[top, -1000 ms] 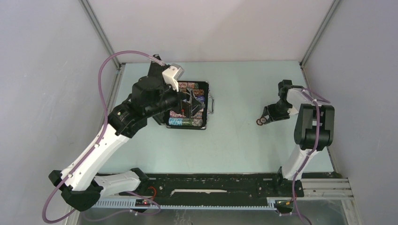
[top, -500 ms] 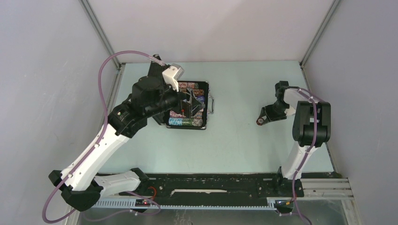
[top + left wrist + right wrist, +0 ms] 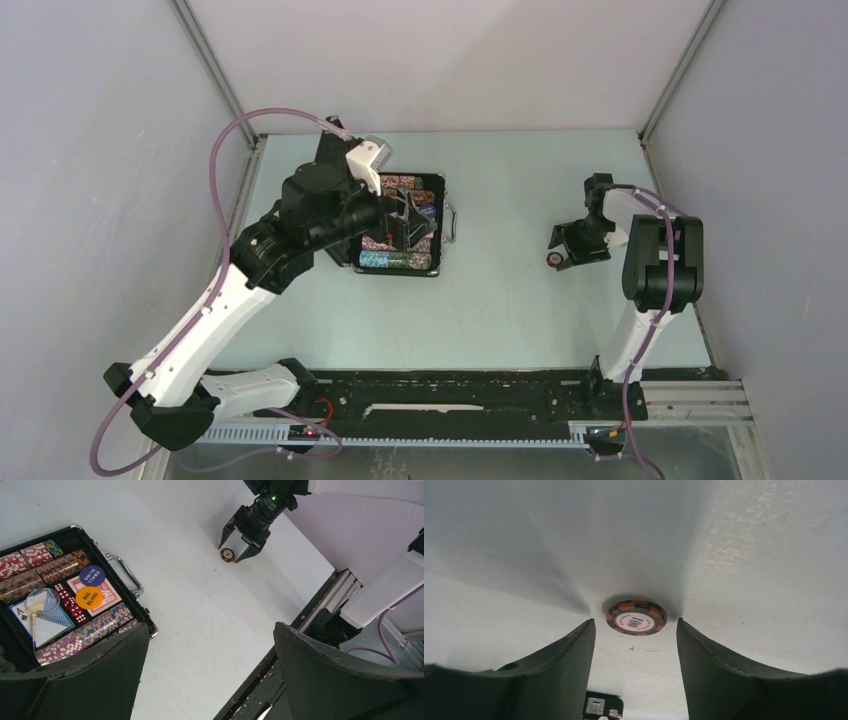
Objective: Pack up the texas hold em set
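Lone chip (image 3: 636, 617) on the desk (image 3: 749, 555)
It lies flat between the right gripper's (image 3: 635, 630) wide fingers, untouched. It is thin, so a squeeze too high could flick it away.

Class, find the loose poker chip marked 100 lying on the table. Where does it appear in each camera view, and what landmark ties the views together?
Top external: the 100 chip is right of centre, at the tip of the right claw.
Left wrist: top middle, between that claw's fingers.
Right wrist: dead centre, flat on the table.
Shared landmark: the right claw, open and straddling the chip in all three views.
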Action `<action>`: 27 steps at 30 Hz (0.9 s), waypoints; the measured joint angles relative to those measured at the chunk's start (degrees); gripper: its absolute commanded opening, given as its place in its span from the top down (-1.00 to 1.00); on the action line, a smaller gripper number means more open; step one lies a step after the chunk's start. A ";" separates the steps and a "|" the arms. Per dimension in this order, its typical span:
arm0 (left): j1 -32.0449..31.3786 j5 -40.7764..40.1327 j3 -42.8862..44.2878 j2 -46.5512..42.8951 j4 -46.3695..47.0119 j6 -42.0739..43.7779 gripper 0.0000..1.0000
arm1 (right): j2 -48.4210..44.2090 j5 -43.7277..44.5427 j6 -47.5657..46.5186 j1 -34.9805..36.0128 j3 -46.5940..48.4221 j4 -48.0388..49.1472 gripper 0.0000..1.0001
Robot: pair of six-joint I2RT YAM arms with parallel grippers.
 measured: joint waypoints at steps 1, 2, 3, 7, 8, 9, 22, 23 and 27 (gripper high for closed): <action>0.00 0.00 0.00 0.02 0.00 0.02 -1.00 | 0.00 -0.04 -0.04 0.09 0.00 -0.04 -0.40; 0.00 0.00 0.00 0.04 0.00 0.02 -1.00 | 0.00 -0.07 -0.07 0.13 0.00 -0.04 -0.41; 0.00 0.00 0.00 0.11 0.00 0.02 -1.00 | 0.00 -0.11 -0.07 0.13 0.00 -0.07 -0.42; 0.00 0.02 0.00 0.20 0.02 0.00 -1.00 | 0.02 -0.26 0.00 0.15 0.00 -0.11 -0.43; 0.00 0.02 0.00 0.22 0.02 0.00 -1.00 | 0.11 -0.24 0.07 0.15 0.00 -0.11 -0.43; 0.00 0.02 0.00 0.22 0.02 0.00 -1.00 | 0.31 -0.24 0.09 0.17 0.02 -0.11 -0.42; 0.00 0.07 0.00 0.22 0.02 0.00 -1.00 | 4.92 1.66 0.61 1.18 5.51 -5.77 -0.28; 0.00 0.07 0.00 0.22 0.00 0.00 -1.00 | 5.20 1.79 0.59 1.29 5.92 -6.08 -0.26; 0.00 0.09 0.00 0.22 0.02 0.00 -1.00 | 5.95 2.51 0.83 1.73 7.19 -7.23 -0.22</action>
